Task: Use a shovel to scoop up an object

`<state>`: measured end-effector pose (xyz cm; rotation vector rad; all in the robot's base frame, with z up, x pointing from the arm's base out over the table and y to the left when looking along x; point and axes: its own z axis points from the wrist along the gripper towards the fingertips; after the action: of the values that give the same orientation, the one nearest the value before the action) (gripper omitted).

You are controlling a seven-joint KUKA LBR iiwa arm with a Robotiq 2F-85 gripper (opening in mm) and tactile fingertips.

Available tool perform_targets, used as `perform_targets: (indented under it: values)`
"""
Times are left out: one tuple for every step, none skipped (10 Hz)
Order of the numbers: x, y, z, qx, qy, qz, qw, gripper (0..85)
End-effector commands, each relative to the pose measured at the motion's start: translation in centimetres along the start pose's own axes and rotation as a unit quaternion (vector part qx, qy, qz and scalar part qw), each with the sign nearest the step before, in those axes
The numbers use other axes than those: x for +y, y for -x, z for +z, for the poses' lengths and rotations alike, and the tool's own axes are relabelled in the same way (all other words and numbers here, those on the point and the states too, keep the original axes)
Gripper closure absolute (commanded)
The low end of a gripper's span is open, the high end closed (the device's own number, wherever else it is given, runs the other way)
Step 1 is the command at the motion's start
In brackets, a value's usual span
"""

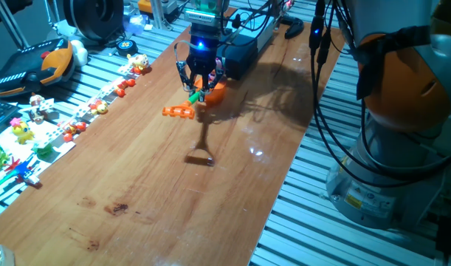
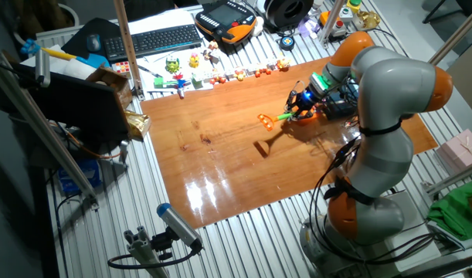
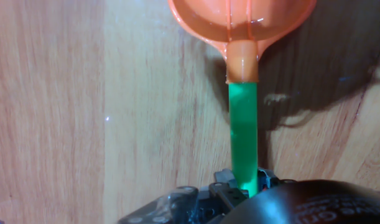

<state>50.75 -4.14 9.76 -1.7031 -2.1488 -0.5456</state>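
My gripper (image 1: pixel 197 86) is shut on the thin green shaft (image 3: pixel 243 124) of the shovel (image 1: pixel 192 102), near the far end of the wooden table (image 1: pixel 151 192). In one fixed view the orange scoop blade (image 1: pixel 215 92) lies to the gripper's right and the orange D-shaped loop end (image 1: pixel 178 111) sticks out to its left. The shovel's shadow falls on the wood well below it, so it looks lifted. The hand view shows the blade (image 3: pixel 239 18) at the top and my fingers (image 3: pixel 224 186) around the shaft at the bottom. The other fixed view shows the gripper (image 2: pixel 297 106) and the loop end (image 2: pixel 266 119). Small figurines are in view along the table's edge.
Rows of small red-and-yellow toys (image 1: pixel 100 103) line the table's left edge. A black box (image 1: pixel 243 48) stands just behind the gripper. A teach pendant (image 1: pixel 33 63) and a keyboard (image 2: pixel 162 38) lie off the table. My arm's base (image 1: pixel 402 111) stands at the right.
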Motion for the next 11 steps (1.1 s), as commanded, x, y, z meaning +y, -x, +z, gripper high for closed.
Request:
perform_targets:
  values:
    - [0.0,0.2,0.0,-0.004,0.0,-0.001,1.0,84.3]
    - [0.0,0.2,0.0,-0.01,0.001,-0.001,1.0,84.3]
    - [0.1,0.3,0.1,-0.019,0.003,0.001,1.0,84.3]
    - [0.2,0.5,0.1,-0.027,0.004,0.001,1.0,84.3]
    - [0.3,0.8,0.2,-0.034,0.006,0.0,0.999,84.3]
    - [0.5,1.1,0.3,-0.041,0.008,-0.001,0.999,84.3]
    - [0.6,1.3,0.4,-0.041,0.009,-0.001,0.999,84.3]
    - [0.7,1.4,0.4,-0.051,0.009,-0.002,0.999,84.3]
    - [0.7,1.4,0.4,-0.06,0.011,-0.003,0.998,84.3]
    - [0.8,1.4,0.5,-0.073,0.011,-0.003,0.997,84.3]
    - [0.8,1.4,0.5,-0.08,0.012,-0.004,0.997,84.3]
